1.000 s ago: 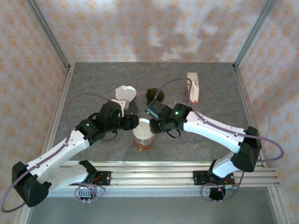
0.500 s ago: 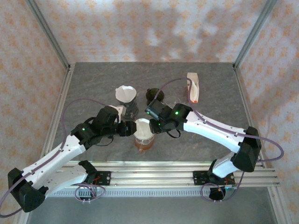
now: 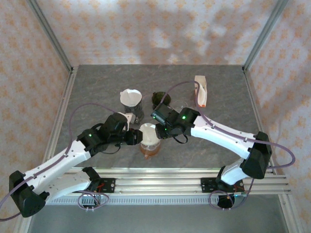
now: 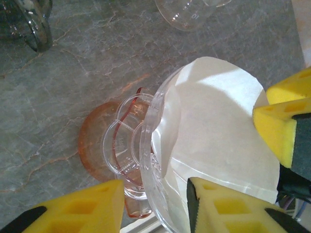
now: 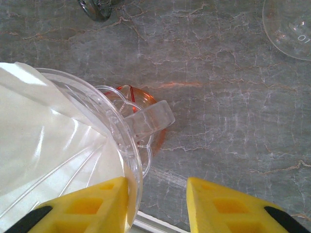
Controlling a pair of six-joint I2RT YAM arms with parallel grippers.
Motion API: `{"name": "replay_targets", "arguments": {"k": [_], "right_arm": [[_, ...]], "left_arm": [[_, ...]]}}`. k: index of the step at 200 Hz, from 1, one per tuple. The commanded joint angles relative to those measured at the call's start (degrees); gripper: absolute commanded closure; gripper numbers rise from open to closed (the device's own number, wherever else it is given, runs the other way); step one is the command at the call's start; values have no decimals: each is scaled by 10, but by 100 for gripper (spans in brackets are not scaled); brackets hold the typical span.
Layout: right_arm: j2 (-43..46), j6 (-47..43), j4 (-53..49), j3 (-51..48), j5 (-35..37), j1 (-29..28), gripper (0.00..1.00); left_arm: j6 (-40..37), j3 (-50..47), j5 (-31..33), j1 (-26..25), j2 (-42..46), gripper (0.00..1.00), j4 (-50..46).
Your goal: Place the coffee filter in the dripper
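Observation:
The clear dripper stands on a glass server in the middle of the table. The white coffee filter lies inside it, one folded edge standing along the rim. My left gripper straddles that rim on the left, one finger outside and one on the filter, with a small gap left, so it is open. My right gripper is open at the dripper's right, one finger over the inside and the rim and clear handle between the jaws. In the top view the left gripper and the right gripper flank the dripper.
A glass server holding another white filter and a dark glass piece stand just behind the dripper. A white and orange pouch lies at the back right. The aluminium rail runs along the near edge.
My left gripper has shifted slightly nearer along the dripper's left side, and its jaws have narrowed over the rim and filter. The right arm has not moved.

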State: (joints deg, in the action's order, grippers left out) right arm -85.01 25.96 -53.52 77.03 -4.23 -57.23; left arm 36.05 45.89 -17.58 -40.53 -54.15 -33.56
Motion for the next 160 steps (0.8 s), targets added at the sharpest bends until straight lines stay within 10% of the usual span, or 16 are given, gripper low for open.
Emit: {"name": "replay_targets", "arguments": {"k": [1, 72, 160], "right_arm": [[-7, 2, -13, 5, 21, -1, 63], [-5, 5, -14, 7, 21, -1, 63], [37, 7, -15, 20, 55, -1, 31]], "left_arm": [[0, 2, 8, -5, 2, 68, -13], [2, -1, 13, -5, 3, 72, -17], [6, 0, 19, -5, 3, 62, -7]]}}
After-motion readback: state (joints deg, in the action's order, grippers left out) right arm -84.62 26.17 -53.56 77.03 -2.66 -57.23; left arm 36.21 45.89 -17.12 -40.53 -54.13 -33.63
